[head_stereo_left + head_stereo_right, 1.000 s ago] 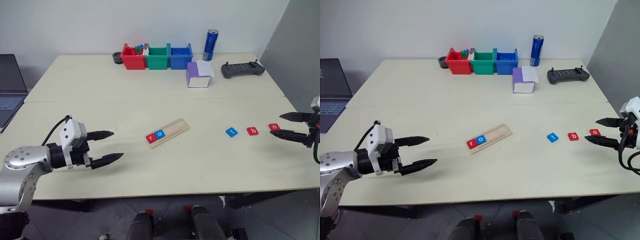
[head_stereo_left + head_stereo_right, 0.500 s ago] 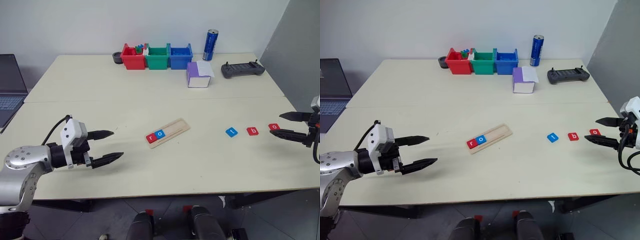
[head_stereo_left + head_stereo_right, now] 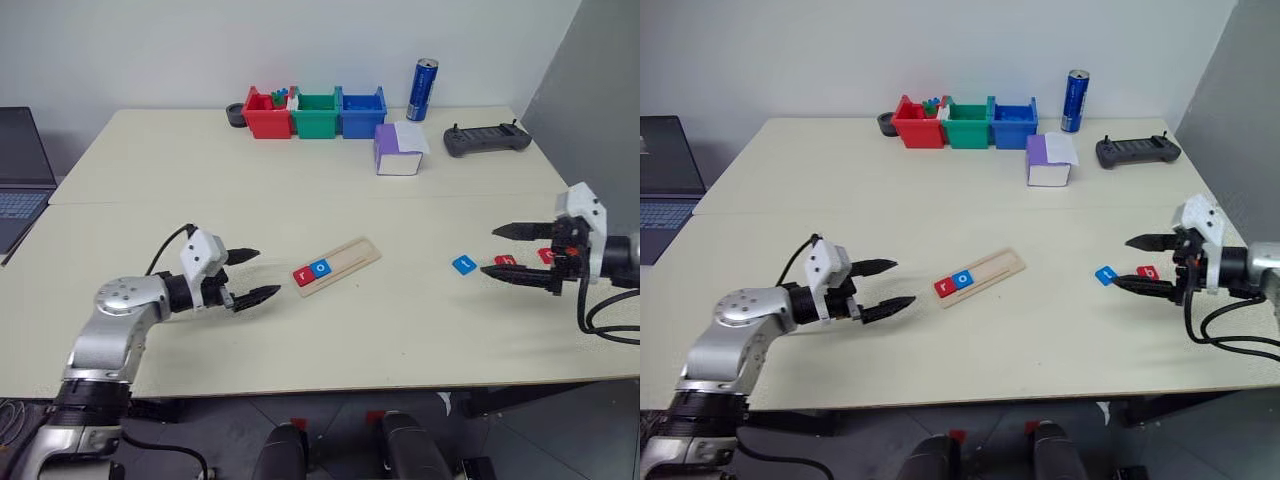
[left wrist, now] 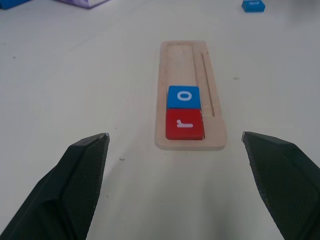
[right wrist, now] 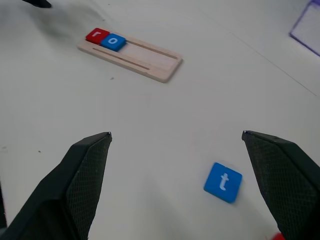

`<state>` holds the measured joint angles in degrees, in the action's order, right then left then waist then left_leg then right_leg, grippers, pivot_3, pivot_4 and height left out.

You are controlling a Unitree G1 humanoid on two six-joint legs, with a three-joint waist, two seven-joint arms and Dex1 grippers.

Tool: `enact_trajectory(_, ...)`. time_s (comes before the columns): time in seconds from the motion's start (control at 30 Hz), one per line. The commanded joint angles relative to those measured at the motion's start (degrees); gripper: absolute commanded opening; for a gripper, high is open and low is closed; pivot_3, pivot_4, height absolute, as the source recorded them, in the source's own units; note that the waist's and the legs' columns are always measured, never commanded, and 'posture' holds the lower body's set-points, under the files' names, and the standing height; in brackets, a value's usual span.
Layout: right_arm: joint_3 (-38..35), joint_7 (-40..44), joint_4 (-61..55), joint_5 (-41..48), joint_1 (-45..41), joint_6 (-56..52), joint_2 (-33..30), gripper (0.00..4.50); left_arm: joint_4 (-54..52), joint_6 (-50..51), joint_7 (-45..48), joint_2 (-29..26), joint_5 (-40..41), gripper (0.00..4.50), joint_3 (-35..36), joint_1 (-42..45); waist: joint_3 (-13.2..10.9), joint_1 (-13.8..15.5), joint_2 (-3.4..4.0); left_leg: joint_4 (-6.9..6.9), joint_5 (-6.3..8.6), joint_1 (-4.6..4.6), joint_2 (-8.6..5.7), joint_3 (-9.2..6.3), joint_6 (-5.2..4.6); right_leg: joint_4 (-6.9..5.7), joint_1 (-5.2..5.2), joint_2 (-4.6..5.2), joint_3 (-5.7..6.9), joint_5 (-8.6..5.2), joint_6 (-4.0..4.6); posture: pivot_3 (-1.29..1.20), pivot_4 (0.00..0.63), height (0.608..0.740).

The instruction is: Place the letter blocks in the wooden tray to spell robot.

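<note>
Left wrist view gives me the wooden tray [image 4: 190,95] straight ahead with a red r tile [image 4: 185,124] and a blue o tile [image 4: 183,96] seated at its near end. My left gripper [image 3: 252,275] stands wide and empty, short of the tray. My right gripper [image 3: 506,251], fingers equally wide, hangs over the loose red b tile [image 3: 1148,271], with the blue t tile [image 5: 223,182] just beside

A pale cream table [image 3: 300,190] stands against a plain white wall [image 3: 200,50].
</note>
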<state>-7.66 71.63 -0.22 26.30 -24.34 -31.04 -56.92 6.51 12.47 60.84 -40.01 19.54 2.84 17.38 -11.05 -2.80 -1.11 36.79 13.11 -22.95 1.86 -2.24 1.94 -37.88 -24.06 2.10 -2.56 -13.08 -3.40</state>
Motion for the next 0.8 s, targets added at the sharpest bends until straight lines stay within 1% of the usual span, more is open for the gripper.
enact_trajectory(0.03,-0.77,-1.44,-4.52,2.03,-1.02,-1.79,0.52,4.45,3.62,-3.49,1.17,1.90,-1.79,4.50,-2.10,3.15,0.00,0.28,0.00,0.00,0.00,-0.01,0.00,0.00,0.00,0.01,0.00,0.00,0.01,0.00,0.00,0.00,0.150,0.740)
enact_trajectory(0.17,-1.17,-2.35,-5.93,2.32,-0.47,-2.72,0.91,4.45,7.65,-4.99,2.65,4.65,-3.48,4.50,-5.20,5.88,0.00,0.76,0.00,0.02,0.00,-0.02,-0.01,-0.01,0.00,0.03,0.01,0.00,0.01,0.00,-0.01,0.00,0.150,0.740)
enact_trajectory(0.4,-1.65,-3.77,-7.35,3.07,0.65,-3.52,0.94,4.45,14.33,-7.71,0.40,8.32,-9.13,4.50,-9.41,10.65,0.00,0.89,0.00,0.02,0.00,-0.02,-0.01,-0.01,0.00,0.02,0.01,0.00,0.01,0.02,-0.03,0.00,0.150,0.740)
enact_trajectory(0.57,-1.58,-4.33,-8.40,3.60,0.72,-4.06,1.19,4.45,17.73,-9.03,-0.96,10.12,-11.96,4.50,-10.99,13.17,0.00,0.90,-0.01,0.03,0.00,-0.02,-0.01,-0.01,0.00,0.02,0.01,0.00,0.01,0.04,-0.06,0.00,0.150,0.740)
enact_trajectory(0.8,-0.23,-4.65,-9.99,3.95,0.16,-4.89,2.50,4.45,19.23,-8.50,-1.47,12.73,-13.07,4.50,-11.85,14.99,0.00,0.93,-0.01,0.03,0.00,-0.03,-0.02,-0.02,0.00,0.02,0.02,0.00,0.01,0.04,-0.08,0.00,0.150,0.740)
